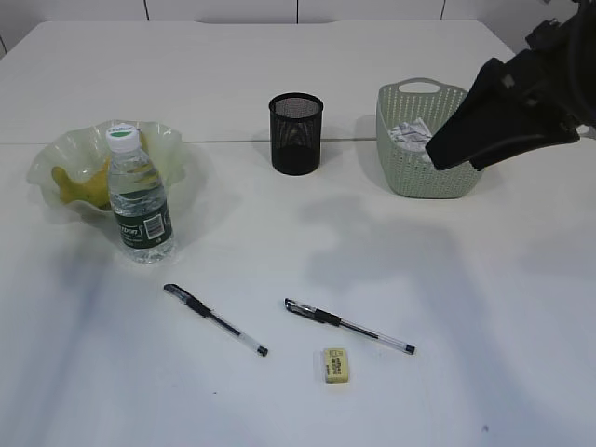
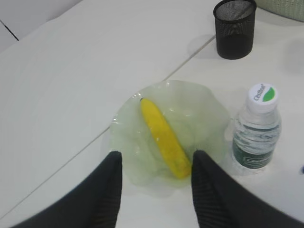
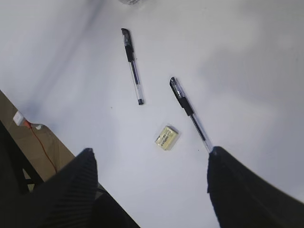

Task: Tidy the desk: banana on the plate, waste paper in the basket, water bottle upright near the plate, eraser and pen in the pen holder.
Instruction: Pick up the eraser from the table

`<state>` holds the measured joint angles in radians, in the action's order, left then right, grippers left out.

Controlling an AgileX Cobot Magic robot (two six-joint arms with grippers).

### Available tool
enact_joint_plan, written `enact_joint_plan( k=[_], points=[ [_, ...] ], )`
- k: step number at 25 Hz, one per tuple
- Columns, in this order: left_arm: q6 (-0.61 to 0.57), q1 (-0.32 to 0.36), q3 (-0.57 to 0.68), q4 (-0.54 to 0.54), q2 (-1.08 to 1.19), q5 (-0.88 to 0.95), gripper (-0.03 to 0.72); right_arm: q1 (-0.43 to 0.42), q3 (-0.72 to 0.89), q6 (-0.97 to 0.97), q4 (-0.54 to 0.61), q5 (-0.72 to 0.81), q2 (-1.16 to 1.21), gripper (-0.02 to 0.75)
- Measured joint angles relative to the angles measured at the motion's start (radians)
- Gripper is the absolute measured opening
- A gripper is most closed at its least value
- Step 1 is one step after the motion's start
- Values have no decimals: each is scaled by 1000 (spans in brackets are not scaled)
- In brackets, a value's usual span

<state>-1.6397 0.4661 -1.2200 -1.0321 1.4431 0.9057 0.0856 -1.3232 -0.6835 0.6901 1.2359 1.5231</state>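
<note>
Two pens (image 3: 132, 65), eraser (image 3: 167, 137) between

White tabletop (image 1: 279, 391) w/ a seam line running across behind the items. Past its edge, right wrist view: brown floor (image 3: 45, 152), small white box (image 3: 18, 118) w/ red cable (image 3: 42, 145) trailing off it.

Yellow banana (image 2: 164, 138) is lying in the wavy translucent plate (image 1: 56, 154), capped water bottle (image 1: 140, 197) standing upright just beside it, crumpled paper (image 1: 408, 132) sitting in the green basket (image 1: 421, 177), 2 pens (image 1: 215, 319) (image 1: 349, 325) and yellow eraser (image 1: 335, 365) lying flat before the black mesh holder (image 1: 296, 133).
</note>
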Motion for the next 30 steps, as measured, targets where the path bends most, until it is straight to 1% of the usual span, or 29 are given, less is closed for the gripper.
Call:
enact_joint_plan(
  k=[3,6,11,14,18,23,26,30],
  points=[
    [52,0,0,0,0,27,311,0,0,27,-2,-2,-1,533],
    [88,0,0,-26,0,43,295,0,0,57,7,-2,-1,533],
    [128,0,0,-151,0,122,267,0,0,70,20,-2,8,533],
    [143,0,0,-207,0,147,253,0,0,78,-8,-3,29,533],
    [148,0,0,-212,0,176,245,0,22,113,-73,-5,59,533],
    [179,0,0,-212,0,212,244,0,95,193,-93,-11,110,533],
    [198,0,0,-212,0,222,244,0,147,220,-57,-17,129,533],
    [213,0,0,-210,0,232,244,0,191,199,87,-19,132,533]
  ],
)
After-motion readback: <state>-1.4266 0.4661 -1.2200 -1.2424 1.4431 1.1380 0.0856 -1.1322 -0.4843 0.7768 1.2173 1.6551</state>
